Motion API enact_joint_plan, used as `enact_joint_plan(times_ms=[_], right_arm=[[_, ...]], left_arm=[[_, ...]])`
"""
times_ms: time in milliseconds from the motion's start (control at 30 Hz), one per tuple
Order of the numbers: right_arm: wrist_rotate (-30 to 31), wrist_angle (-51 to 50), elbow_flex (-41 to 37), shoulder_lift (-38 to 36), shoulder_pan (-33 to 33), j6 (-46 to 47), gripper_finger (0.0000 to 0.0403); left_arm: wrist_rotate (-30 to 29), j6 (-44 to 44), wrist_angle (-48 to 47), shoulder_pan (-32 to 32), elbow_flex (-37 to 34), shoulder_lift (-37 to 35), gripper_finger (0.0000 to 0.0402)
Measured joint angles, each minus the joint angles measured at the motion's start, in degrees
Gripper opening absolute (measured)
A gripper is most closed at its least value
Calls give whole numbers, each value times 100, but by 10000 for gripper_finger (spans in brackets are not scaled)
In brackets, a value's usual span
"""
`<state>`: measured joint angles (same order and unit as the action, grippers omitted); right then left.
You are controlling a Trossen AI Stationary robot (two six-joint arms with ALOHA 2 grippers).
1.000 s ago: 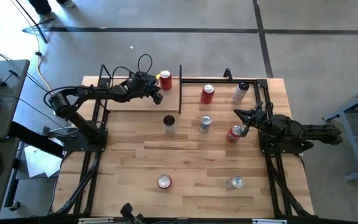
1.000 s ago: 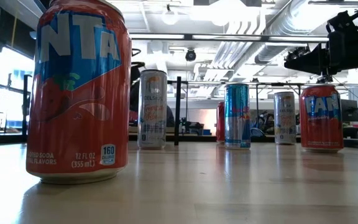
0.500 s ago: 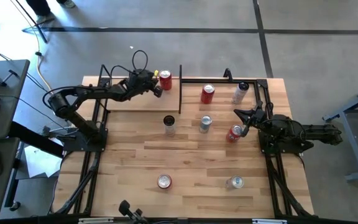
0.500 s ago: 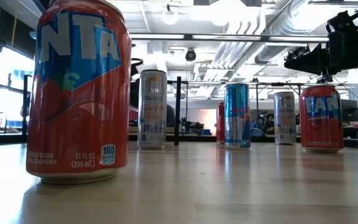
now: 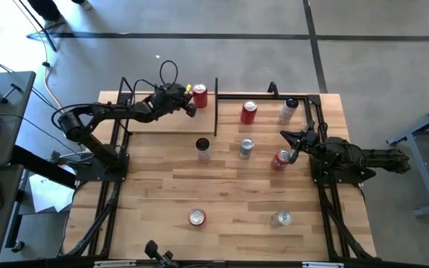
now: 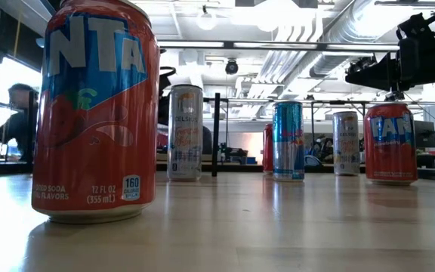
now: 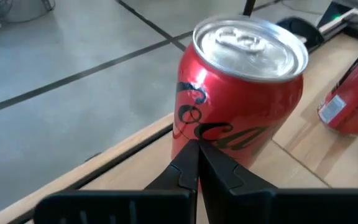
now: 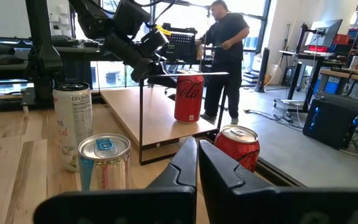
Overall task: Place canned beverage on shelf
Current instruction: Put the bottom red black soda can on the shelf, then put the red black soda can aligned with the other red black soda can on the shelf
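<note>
left gripper (image 5: 191, 106) upper left of high view, fingers together, tips just beside red cola can (image 5: 199, 96), which stands upright on shelf (image 5: 166, 123) far end | I judge left arm nearer | right gripper (image 5: 292, 141) right of frame, fingers together, waiting

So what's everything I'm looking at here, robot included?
Coke can: one, red, standing on the shelf.
Shelf: one, pale wood, far left of the table.
Other red cans: three, one far centre, one right, one near edge.
Silver cans: four, far right, two mid-table, one near edge.
Table: one, slatted wood.
Person: one, dark clothes, in the room beyond.
Left end effector: dark, shut, at the Coke can.
Right end effector: dark, shut, right side of table.
</note>
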<state>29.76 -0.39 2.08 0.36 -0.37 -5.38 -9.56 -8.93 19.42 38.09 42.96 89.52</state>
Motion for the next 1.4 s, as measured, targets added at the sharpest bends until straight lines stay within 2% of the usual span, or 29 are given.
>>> enact_joint_plan(times_ms=[633, 967, 1400], right_arm=[[0, 1, -1, -2, 1, 1, 0], [0, -1, 1, -2, 1, -1, 0], [0, 1, 1, -2, 0, 1, 0]], left_arm=[[45, 12, 117, -42, 0, 0, 0], [210, 365, -68, -49, 0, -244, 0], [240, 819, -116, -697, -2, -363, 0]])
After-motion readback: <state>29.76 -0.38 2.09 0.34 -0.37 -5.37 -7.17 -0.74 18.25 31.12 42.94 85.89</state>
